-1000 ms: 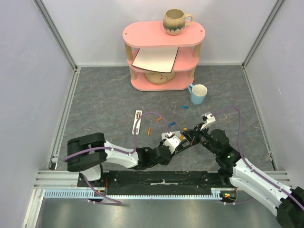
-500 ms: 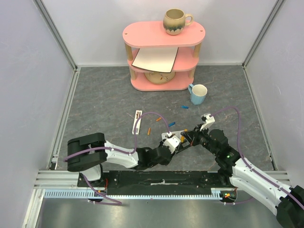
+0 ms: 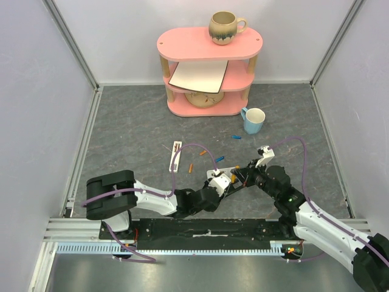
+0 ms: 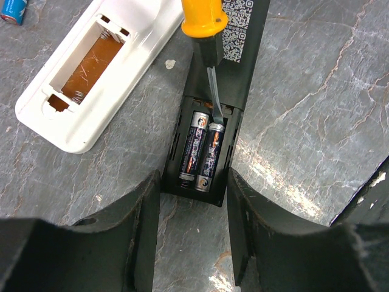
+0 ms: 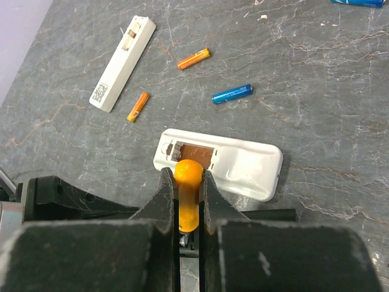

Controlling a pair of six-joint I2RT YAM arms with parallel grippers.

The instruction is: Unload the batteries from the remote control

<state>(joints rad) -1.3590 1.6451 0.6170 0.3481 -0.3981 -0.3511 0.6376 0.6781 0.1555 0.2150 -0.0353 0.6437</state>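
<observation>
**Screwdriver tip in the loaded bay of the black remote**

Far left on the grey desk [image 3: 121,134], well apart from the work: a slim white remote [image 5: 121,61], back open. Just right of it, two loose orange batteries [image 5: 138,106], then a blue battery [image 5: 231,93], all lying flat and apart from one another. Nearer the arms, a wider white remote [image 4: 91,73], face down, bay open down to its brown floor, just beside the black remote [image 4: 209,121] and angled away from it.

At that remote's near end, the left claw [image 4: 193,201]: half spread, pinching the black casing between its two fingers. In the open bay, the batteries [image 4: 200,151]: two dark cells side by side, touching, lying lengthwise. Down onto their far end, the thin blade of an orange-handled screwdriver [image 4: 203,24], tip at the bay's far wall just over the right-hand cell, shaft just left of the QR label.

Above the handle, the right claw [image 5: 186,179]: pressed together on it, hiding most of the black remote from its own camera.

Further right and back, a second blue cell [image 3: 236,137], loose, near a pale blue mug [image 3: 253,120]. Against the back wall, a pink shelf [image 3: 208,45] with a brown mug on top, well apart from both arms.
</observation>
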